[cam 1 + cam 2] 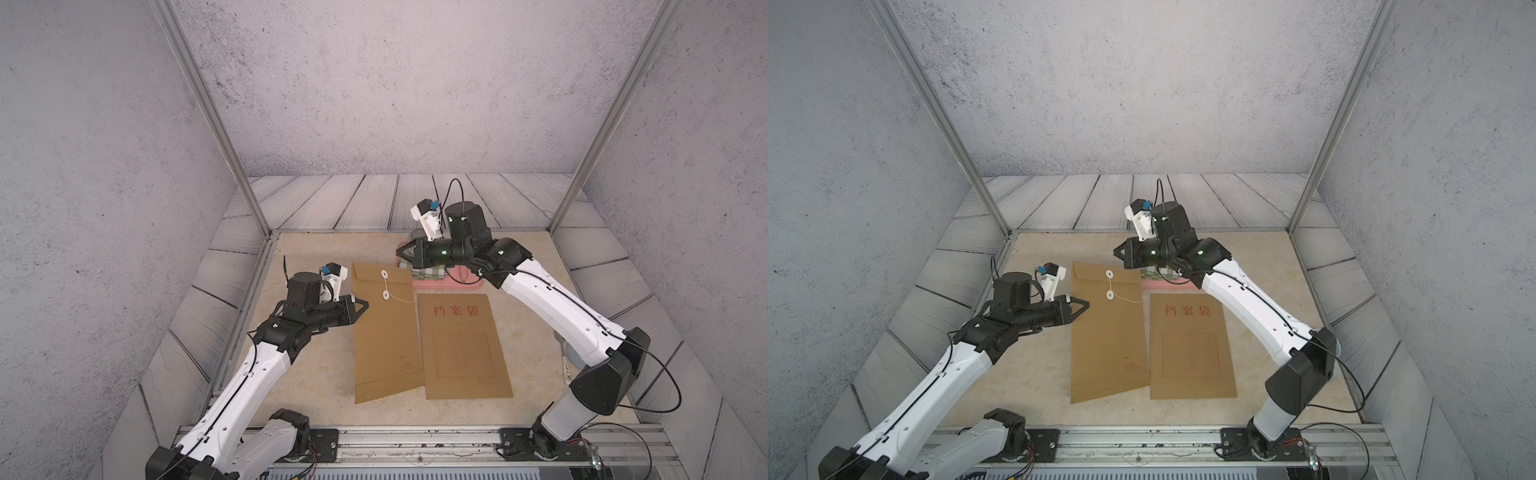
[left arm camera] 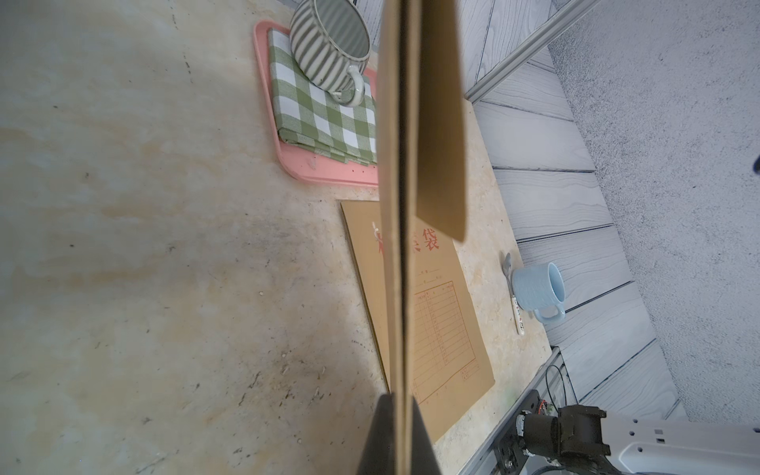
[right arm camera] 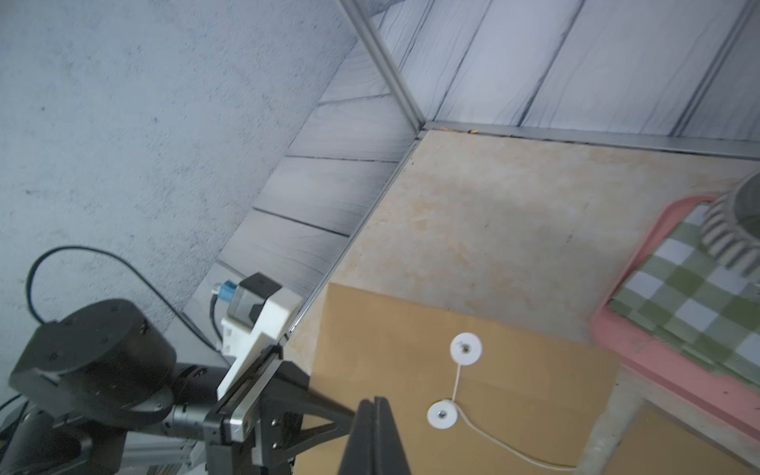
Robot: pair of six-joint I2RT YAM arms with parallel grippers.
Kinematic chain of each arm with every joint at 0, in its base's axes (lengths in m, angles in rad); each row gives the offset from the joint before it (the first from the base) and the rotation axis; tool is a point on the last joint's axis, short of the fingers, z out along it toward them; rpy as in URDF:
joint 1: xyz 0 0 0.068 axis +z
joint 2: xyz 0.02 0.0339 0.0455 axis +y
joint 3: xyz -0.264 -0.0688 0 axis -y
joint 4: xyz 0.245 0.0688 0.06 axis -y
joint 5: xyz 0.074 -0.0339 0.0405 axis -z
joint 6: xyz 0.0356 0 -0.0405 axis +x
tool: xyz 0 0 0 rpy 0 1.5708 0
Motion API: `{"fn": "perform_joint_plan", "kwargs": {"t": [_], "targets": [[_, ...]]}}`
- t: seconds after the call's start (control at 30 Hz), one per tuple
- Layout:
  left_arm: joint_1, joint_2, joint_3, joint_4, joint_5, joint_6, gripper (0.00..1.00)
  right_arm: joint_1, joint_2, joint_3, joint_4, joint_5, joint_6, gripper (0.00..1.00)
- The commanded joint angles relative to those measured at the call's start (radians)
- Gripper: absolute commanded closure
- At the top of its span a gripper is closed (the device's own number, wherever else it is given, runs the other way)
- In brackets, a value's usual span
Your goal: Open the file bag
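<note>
The file bag point(image 1: 382, 332) point(image 1: 1104, 332) is a brown envelope lying back side up, with two white discs point(image 1: 384, 274) point(image 3: 465, 348) joined by a thin string whose loose end trails right. My left gripper point(image 1: 365, 304) point(image 1: 1087, 304) is shut on the bag's left edge. The left wrist view shows that edge point(image 2: 397, 205) end-on between the jaws point(image 2: 398, 397), with the flap point(image 2: 442, 123) standing a little off the body. My right gripper point(image 1: 399, 252) point(image 1: 1116, 251) point(image 3: 374, 401) hangs shut and empty above the bag's far end.
A second brown bag point(image 1: 461, 345) point(image 2: 448, 329) with red characters lies just right of the first. Behind it a pink tray point(image 1: 457, 282) point(image 2: 312, 172) carries a green checked cloth point(image 2: 320, 119) and a striped mug point(image 2: 325, 45). A light blue mug point(image 2: 536, 288) and spoon point(image 2: 516, 304) sit far right.
</note>
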Motion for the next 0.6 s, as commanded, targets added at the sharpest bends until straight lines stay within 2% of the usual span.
{"fn": "perform_joint_plan", "kwargs": {"t": [0.0,0.13,0.17,0.23,0.4,0.5,0.57], "targets": [[0.009,0.006,-0.014,0.029,0.007,0.008,1.0,0.045,-0.043,-0.051,0.052,-0.033,-0.001,1.0],[0.009,0.002,-0.001,0.016,0.01,0.012,1.0,0.059,-0.074,-0.165,0.069,0.015,0.01,0.98],[0.008,-0.003,0.012,0.001,0.01,0.016,1.0,0.058,-0.086,-0.208,0.069,0.042,0.008,0.88],[0.009,-0.011,0.052,-0.041,0.006,0.037,1.0,0.04,-0.101,-0.28,0.062,0.063,-0.006,0.62],[0.003,0.007,0.239,-0.252,-0.036,0.115,1.0,-0.055,-0.181,-0.496,0.108,0.122,-0.027,0.27],[-0.004,0.016,0.325,-0.336,-0.043,0.143,1.0,-0.067,-0.231,-0.603,0.126,0.246,-0.121,0.22],[-0.013,0.02,0.363,-0.361,-0.025,0.149,1.0,-0.068,-0.238,-0.662,0.174,0.263,-0.148,0.22]]}}
